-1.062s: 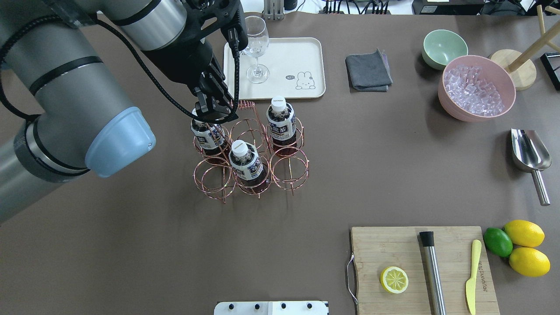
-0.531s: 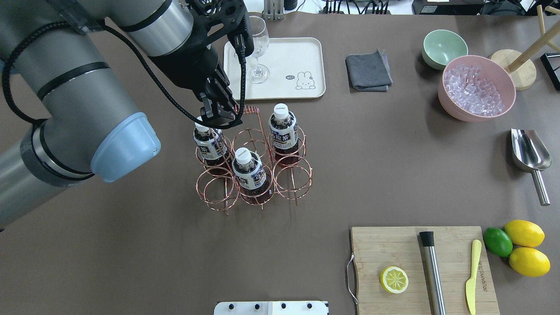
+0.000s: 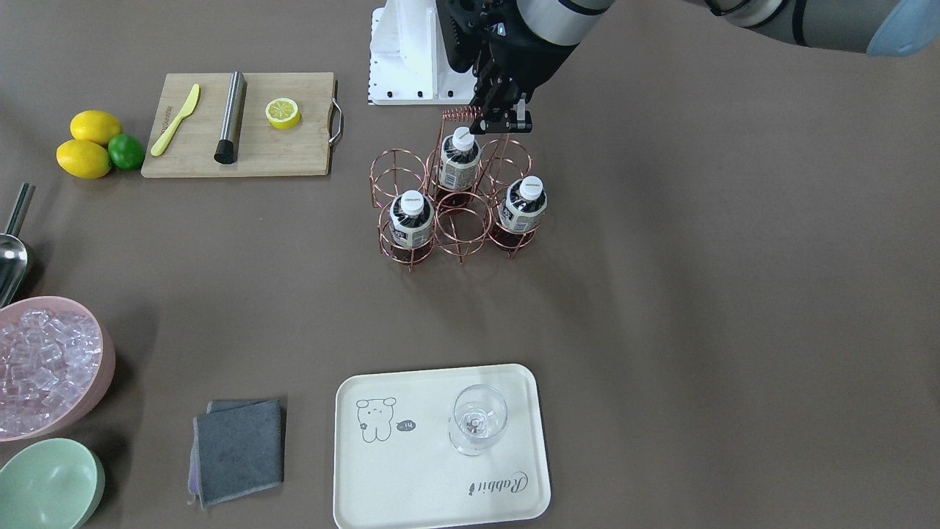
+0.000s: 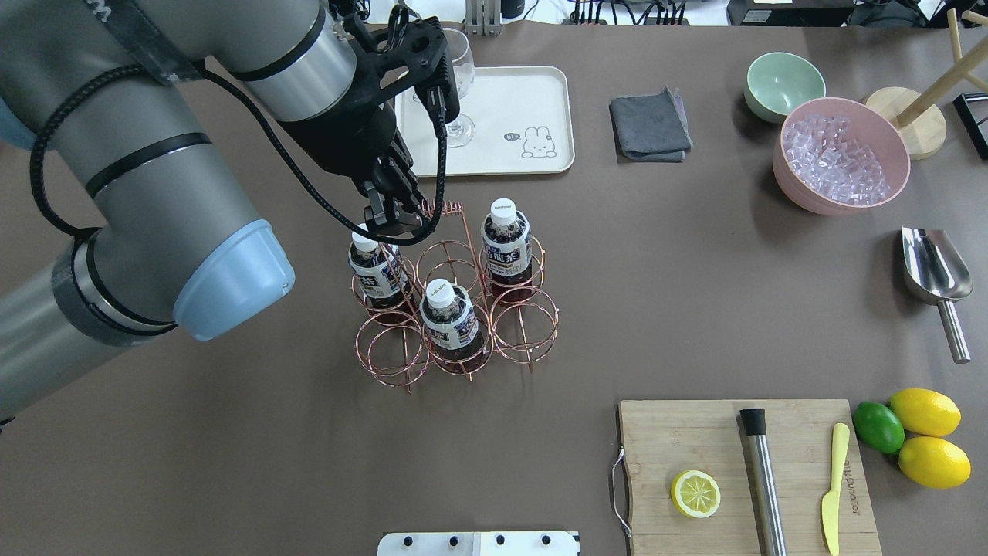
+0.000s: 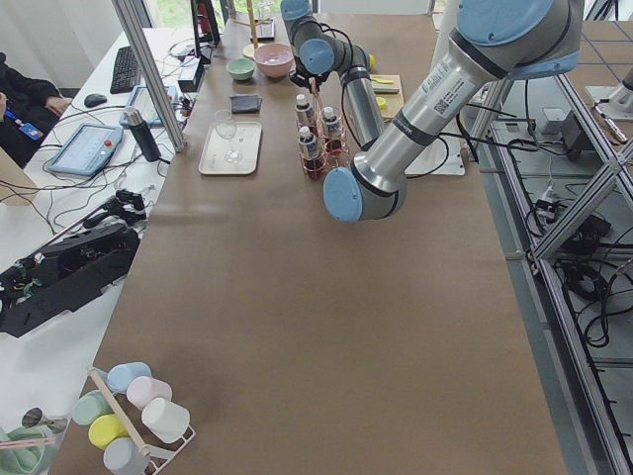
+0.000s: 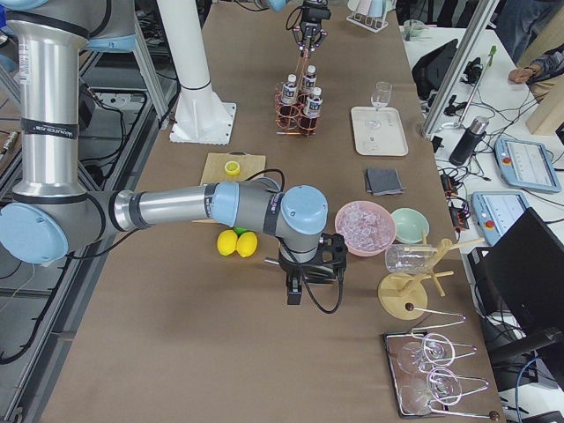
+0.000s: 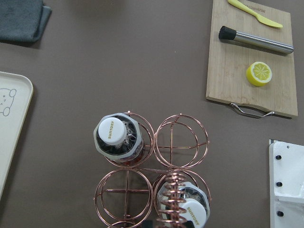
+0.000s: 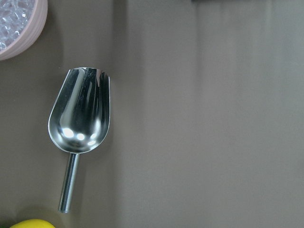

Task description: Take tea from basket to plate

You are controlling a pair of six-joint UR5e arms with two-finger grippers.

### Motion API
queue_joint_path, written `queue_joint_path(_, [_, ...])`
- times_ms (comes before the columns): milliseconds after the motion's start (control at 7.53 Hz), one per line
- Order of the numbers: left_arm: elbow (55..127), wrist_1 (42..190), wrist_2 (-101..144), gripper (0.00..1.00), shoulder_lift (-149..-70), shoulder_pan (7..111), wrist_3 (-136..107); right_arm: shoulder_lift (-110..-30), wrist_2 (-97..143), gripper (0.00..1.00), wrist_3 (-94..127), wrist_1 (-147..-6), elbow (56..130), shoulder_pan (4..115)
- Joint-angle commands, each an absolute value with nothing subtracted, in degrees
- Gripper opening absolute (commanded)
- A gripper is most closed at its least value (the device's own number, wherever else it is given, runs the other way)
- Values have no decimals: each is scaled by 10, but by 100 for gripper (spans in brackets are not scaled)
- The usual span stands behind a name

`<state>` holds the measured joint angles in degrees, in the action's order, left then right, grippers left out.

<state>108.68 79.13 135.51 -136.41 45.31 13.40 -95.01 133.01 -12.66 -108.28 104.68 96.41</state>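
The copper wire basket holds three tea bottles in its ring cells: one far left, one near middle and one far right. My left gripper is shut on the basket's coiled handle top, above the middle of the basket. The front view shows the same grip. The left wrist view looks down on the coil and a bottle cap. The cream plate lies beyond the basket. My right gripper shows only in the right side view, so I cannot tell its state.
A wine glass stands on the plate's left part. A grey cloth, green bowl and pink bowl of ice lie to the right. A metal scoop and a cutting board with lemon half are near right.
My left gripper has moved toward the robot and slightly right, and the basket with its three bottles has moved along with it, away from the plate.
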Motion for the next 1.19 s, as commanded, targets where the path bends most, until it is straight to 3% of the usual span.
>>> queue_joint_path(0, [1087, 794, 1355, 0, -1361, 453, 134, -950, 1332, 100, -122, -1083, 1050, 964])
queue_joint_path(664, [1085, 797, 1355, 0, -1361, 453, 134, -873, 1369, 100, 92, -1087, 1091, 862])
queue_joint_path(1062, [1085, 808, 1355, 0, -1360, 452, 133, -752, 1383, 100, 389, -1090, 1123, 746])
